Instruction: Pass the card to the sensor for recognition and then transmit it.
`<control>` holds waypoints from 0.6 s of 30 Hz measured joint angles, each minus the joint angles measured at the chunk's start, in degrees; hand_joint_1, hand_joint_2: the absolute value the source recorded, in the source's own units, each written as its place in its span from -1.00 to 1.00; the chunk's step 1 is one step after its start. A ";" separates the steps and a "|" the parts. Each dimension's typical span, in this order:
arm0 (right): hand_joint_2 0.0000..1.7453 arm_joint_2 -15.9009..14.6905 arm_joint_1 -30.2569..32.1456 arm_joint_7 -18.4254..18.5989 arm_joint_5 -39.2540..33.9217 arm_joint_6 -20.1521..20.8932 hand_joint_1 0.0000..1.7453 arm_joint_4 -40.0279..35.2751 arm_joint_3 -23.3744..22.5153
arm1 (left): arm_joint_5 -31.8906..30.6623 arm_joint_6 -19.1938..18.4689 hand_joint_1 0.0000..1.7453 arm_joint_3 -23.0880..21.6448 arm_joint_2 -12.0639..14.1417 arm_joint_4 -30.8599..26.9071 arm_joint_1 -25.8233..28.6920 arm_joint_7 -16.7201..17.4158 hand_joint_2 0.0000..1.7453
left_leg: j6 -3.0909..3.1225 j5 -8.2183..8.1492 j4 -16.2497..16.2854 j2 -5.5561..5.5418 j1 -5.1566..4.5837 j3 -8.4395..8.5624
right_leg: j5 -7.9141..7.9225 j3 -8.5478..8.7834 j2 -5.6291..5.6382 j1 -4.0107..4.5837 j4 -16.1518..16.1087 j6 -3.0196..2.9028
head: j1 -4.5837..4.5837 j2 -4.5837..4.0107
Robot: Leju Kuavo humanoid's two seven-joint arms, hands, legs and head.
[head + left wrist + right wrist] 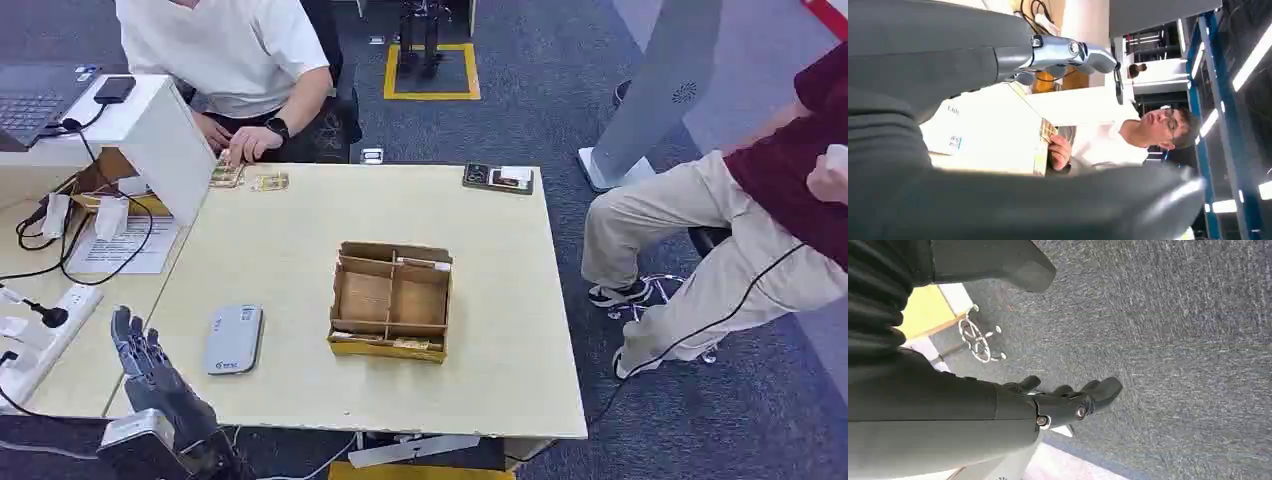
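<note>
Small cards (227,174) lie at the table's far left corner, one more card (270,182) just beside them, under the fingers of a seated person's hand (250,145). The grey flat sensor (234,339) lies near the front left of the table. My left hand (150,370) stands at the front left edge, left of the sensor, fingers up and apart, holding nothing. In the left wrist view its fingers (1068,52) stretch out bare, with the cards (1047,131) far beyond. My right hand (1058,405) hangs over grey carpet, fingers loosely extended, empty.
A divided cardboard box (391,300) sits mid-table. A dark phone (498,178) lies at the far edge. A white box (150,130), cables and a power strip (40,340) crowd the left side. Another person (760,200) sits to the right.
</note>
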 joint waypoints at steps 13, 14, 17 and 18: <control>1.00 0.00 -0.01 0.09 0.11 0.04 -1.00 0.00 0.02 | -0.11 0.00 -1.00 0.00 -0.07 0.22 -0.61 -0.72 1.00 | 0.00 0.00 0.00 0.00 0.00 0.00 | 0.00 0.00 0.00 0.00 0.00 0.00 | 0.00 -0.02; 1.00 0.00 -0.01 0.09 0.11 0.04 -1.00 0.00 0.00 | -0.11 0.00 -1.00 0.00 -0.07 0.24 -0.61 -0.72 1.00 | 0.00 0.00 0.00 0.00 0.00 0.00 | 0.00 0.00 0.00 0.00 0.00 0.00 | 0.02 -0.02; 1.00 0.00 -0.01 0.09 0.11 0.04 -1.00 0.00 0.00 | -0.11 0.00 -1.00 0.00 -0.07 0.33 -0.64 -0.72 1.00 | 0.00 0.00 0.00 0.00 0.00 0.00 | 0.00 0.00 0.00 0.00 0.00 0.00 | 0.00 -0.02; 1.00 0.00 -0.01 0.09 0.11 0.04 -1.00 0.00 0.02 | -0.13 0.00 -1.00 0.00 -0.04 0.42 -0.68 -0.72 1.00 | 0.00 0.00 0.00 0.00 0.00 0.00 | 0.00 0.00 0.00 0.00 0.00 0.00 | 0.02 -0.02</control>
